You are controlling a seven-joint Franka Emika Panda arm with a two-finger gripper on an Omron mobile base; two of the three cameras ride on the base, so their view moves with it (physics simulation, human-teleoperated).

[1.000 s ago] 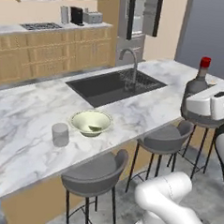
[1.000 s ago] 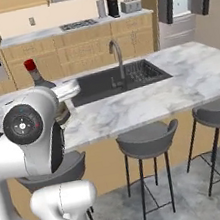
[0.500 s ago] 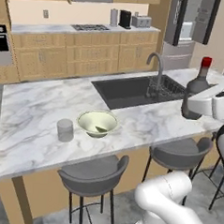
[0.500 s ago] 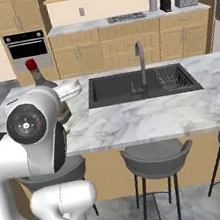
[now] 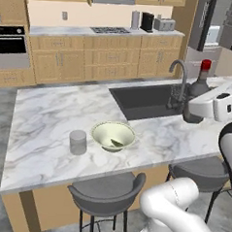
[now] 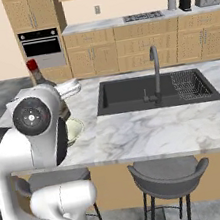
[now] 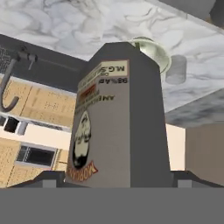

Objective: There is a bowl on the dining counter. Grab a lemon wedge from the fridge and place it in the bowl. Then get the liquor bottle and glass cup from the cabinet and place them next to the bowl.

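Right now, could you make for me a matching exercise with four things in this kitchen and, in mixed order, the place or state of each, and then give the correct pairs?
Things:
1. liquor bottle
2. glass cup
3. lemon wedge
4. faucet

Places or states:
A. lying inside the bowl
B. standing at the edge of the sink
C. held by the gripper, above the counter
D. standing on the counter, beside the bowl

Pairs: 1-C, 2-D, 3-A, 4-B

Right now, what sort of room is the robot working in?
A home kitchen, rendered rather than real: a marble island counter with a black sink and bar stools, plus a wall oven set in wooden cabinets behind.
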